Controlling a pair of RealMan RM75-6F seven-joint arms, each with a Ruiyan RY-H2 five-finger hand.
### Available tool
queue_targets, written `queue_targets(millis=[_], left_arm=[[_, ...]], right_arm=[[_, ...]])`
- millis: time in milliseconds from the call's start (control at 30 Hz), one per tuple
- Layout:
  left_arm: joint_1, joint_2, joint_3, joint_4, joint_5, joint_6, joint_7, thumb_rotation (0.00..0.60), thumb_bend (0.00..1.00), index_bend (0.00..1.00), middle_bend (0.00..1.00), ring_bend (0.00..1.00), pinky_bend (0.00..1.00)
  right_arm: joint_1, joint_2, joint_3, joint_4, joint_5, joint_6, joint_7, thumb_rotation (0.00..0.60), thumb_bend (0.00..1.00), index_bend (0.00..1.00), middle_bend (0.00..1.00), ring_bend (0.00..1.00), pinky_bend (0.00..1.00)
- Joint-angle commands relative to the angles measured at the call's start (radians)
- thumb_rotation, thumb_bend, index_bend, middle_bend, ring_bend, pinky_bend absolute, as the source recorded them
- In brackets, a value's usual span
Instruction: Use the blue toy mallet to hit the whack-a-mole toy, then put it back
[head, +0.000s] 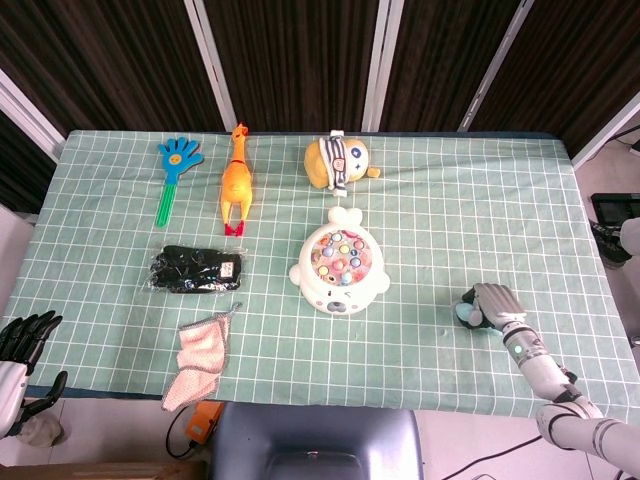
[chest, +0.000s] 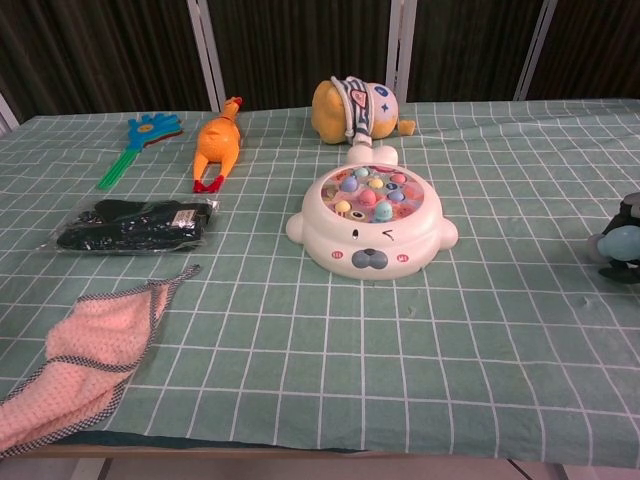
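The robot's right hand (head: 492, 303) sits low on the green checked tabletop (head: 120, 320), well to the right of the white seal-shaped whack-a-mole toy (head: 340, 264), its fingers (chest: 630, 212) wrapped around the pale blue plastic toy mallet (head: 467, 312) whose rounded head pokes out on the toy's side; I judge it is setting the mallet back down. The left hand (head: 24, 336) hangs off the near left edge holding nothing, fingers apart. I count one each: blue hand-shaped clapper (head: 177, 170), orange rubber chicken (head: 236, 181), yellow plush doll (head: 339, 162), black packet (head: 196, 270), pink cloth (head: 202, 358).
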Motion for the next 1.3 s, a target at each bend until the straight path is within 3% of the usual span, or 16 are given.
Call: queue_targets(millis=[33,367,767,1300], left_arm=[[0.0,0.0,0.001,0.0,0.0,0.0,0.0,0.6,0.43,0.03,0.04,0.0,0.0],[0.0,0.001,0.0,-0.001,-0.001,-0.002,-0.002,0.6,0.43,0.03,0.04,0.0,0.0],[0.0,0.002,0.0,-0.002,-0.001,-0.002,-0.002,0.6,0.43,0.03,0.04,0.0,0.0],[0.004,0.004,0.001,0.001,0.002,0.005,-0.01,0.6,0.43,0.03,0.05,0.0,0.0]], right_arm=[[0.001,-0.004,0.005,0.011,-0.004,-0.016,0.006,0.6,0.52,1.0,0.73,0.79,1.0],[0.0,-0.006,0.025,0.011,-0.005,-0.023,-0.004,0.6,0.5,1.0,0.73,0.77,1.0],[-0.018,-0.009,0.035,-0.005,0.018,0.02,-0.115,0.6,0.41,0.82,0.67,0.68,1.0],[-0.031,-0.005,0.049,-0.015,0.045,0.024,-0.164,0.6,0.4,0.77,0.63,0.64,1.0]])
